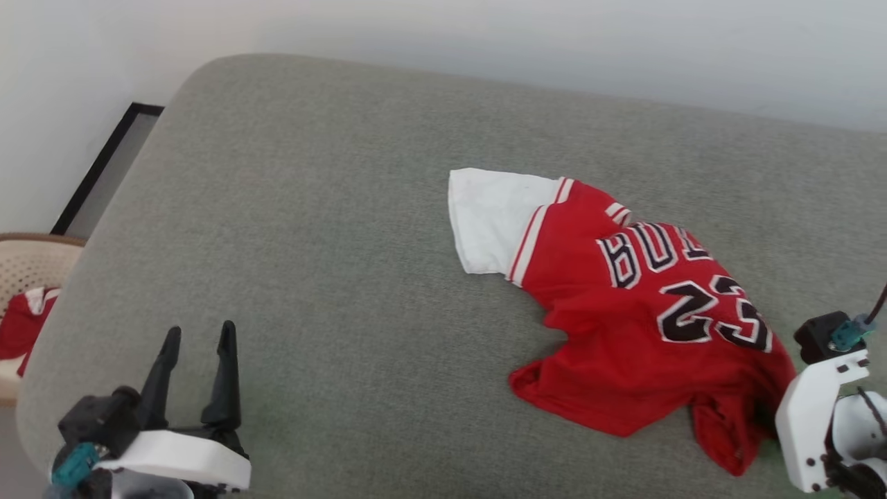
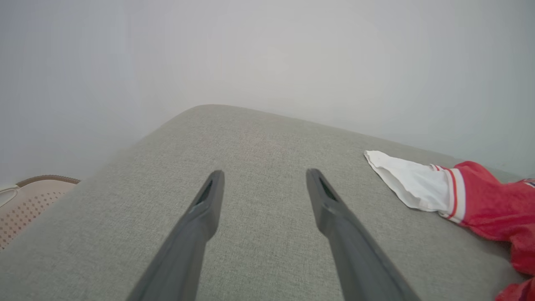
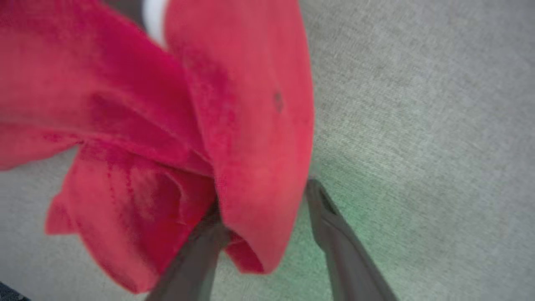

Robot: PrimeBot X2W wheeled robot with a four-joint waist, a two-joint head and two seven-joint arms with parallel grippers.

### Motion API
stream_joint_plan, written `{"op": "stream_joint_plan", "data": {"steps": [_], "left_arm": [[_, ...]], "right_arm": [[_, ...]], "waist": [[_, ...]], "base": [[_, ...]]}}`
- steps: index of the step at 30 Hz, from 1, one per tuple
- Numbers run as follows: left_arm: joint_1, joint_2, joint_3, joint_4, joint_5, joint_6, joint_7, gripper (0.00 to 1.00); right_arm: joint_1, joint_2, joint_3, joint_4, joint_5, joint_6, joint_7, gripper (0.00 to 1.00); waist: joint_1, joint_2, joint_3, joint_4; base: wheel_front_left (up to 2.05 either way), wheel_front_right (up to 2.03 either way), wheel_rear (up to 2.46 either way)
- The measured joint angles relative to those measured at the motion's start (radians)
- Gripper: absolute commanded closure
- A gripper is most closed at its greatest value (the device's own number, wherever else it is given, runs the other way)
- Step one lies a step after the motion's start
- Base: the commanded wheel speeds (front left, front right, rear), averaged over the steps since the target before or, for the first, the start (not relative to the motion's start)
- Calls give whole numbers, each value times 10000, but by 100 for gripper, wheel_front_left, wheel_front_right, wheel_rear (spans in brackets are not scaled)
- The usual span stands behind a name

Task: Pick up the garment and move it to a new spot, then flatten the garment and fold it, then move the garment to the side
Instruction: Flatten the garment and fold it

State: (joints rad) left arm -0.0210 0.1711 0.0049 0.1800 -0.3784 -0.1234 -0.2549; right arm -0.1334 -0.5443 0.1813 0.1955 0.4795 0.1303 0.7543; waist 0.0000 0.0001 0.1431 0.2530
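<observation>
Right gripper stood parted, garment fold loose between its fingers | left gripper spread, empty, over cushion left front | garment lay crumpled, cushion's right front | best: back out straight, no snagging!

The left and middle of the cushion are left bare for passage. Its right part is taken up by a crumpled shirt. The left edge is flanked by a basket, and the far side is closed by a wall.
</observation>
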Motion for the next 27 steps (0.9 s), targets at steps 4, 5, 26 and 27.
{"op": "stream_joint_plan", "data": {"steps": [4, 5, 26, 27], "left_arm": [[-280, 443, -196, -40, -176, -10, 460, 0], [-374, 531, -259, -90, -297, -12, 619, 0], [-3954, 2522, -1866, 320, -1919, -38, 5496, 0], [-4177, 2558, -1975, 485, -2021, -40, 5764, 0]], "right_arm": [[28, 259, -117, -299, -40, 4, -263, 0], [28, 291, -207, -412, -59, 6, -351, 0], [-439, 2836, -1835, -2247, -2545, 6, -6203, 0], [-460, 3024, -1847, -2253, -2734, 6, -6498, 0]], "waist": [[0, 0, -140, -331], [0, -1, -175, -425], [0, 0, -127, -3346], [0, 0, -75, -3486]], "base": [[0, 0, 0], [0, 0, 0], [0, 0, 0], [0, 0, 0]]}}
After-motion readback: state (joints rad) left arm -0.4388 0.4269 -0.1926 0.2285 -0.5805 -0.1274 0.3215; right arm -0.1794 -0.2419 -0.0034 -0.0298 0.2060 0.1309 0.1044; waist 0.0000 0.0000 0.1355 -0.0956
